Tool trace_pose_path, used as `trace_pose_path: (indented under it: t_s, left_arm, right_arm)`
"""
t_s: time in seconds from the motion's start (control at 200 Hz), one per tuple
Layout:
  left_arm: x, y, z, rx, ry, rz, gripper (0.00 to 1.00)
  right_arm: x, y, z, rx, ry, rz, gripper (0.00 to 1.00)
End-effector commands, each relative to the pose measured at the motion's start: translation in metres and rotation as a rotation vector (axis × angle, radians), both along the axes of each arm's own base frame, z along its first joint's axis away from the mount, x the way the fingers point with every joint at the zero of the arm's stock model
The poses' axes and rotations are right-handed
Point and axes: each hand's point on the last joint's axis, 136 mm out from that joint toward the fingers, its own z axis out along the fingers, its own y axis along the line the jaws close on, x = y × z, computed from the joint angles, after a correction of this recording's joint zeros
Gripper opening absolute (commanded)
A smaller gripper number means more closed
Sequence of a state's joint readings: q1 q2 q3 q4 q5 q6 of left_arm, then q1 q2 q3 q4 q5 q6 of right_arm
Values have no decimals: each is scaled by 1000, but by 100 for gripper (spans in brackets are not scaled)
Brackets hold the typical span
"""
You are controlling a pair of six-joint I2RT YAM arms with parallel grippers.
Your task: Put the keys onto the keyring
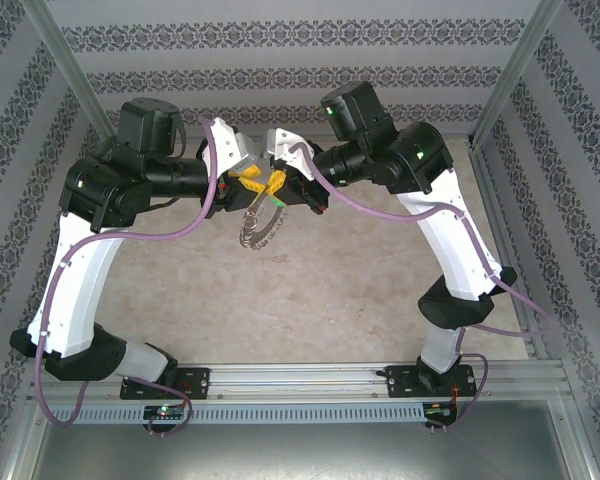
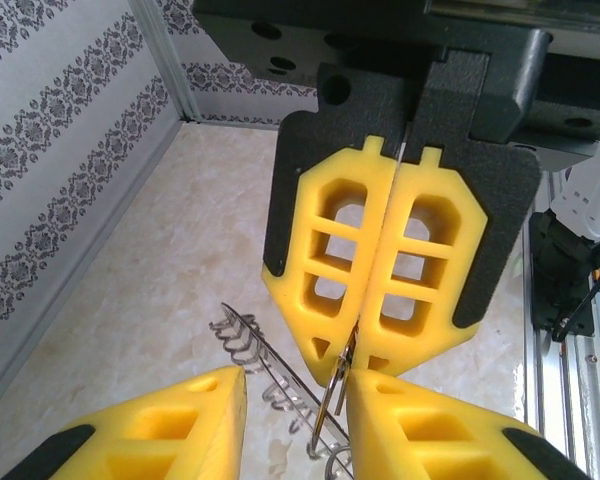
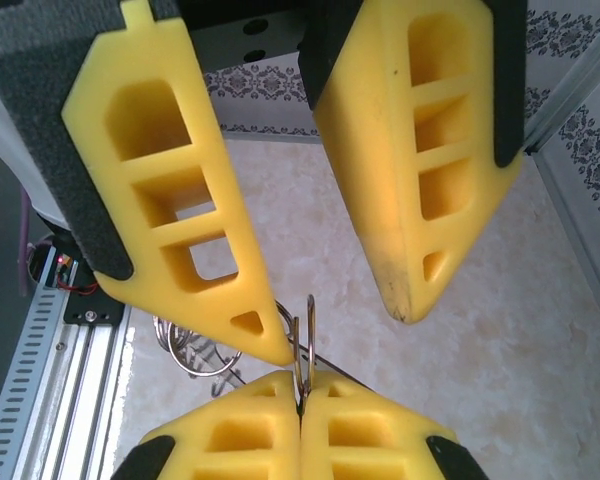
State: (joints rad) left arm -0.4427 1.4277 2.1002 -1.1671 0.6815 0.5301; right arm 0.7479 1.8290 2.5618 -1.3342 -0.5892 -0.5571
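Both tools meet in the air over the far middle of the desk point(image 1: 340, 290). The right tool point(image 3: 300, 408) is clenched, pinching a thin metal edge of the keyring point(image 1: 258, 228), which hangs below the fingertips. The left tool point(image 2: 295, 388) is closing, fingers apart with the ring between them and one fingertip point(image 3: 276, 348) touching it. The key point(image 1: 278, 200) does not show clearly among the fingertips; what holds it I cannot tell.
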Motion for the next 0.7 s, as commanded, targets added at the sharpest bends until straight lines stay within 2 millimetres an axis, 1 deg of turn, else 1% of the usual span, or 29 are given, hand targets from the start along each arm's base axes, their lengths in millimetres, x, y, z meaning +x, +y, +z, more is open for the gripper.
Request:
trace_pose_path:
  t_s: [0.0, 0.15, 0.345, 0.505, 0.694]
  left_arm:
    - [-4, 2, 3, -19, 4, -5, 30]
    - [-4, 3, -1, -4, 6, 0, 28]
    - [-3, 2, 0, -9, 5, -6, 25]
    - [-4, 1, -1, -15, 15, -13, 25]
    - [-5, -1, -2, -21, 23, -20, 25]
  right_arm:
    - [-12, -5, 21, 64, -41, 41, 0]
    - [-16, -7, 24, 73, -42, 50, 0]
    - [-17, -7, 25, 78, -38, 56, 0]
    - [-19, -7, 26, 83, -35, 63, 0]
    - [-26, -6, 26, 98, -7, 94, 0]
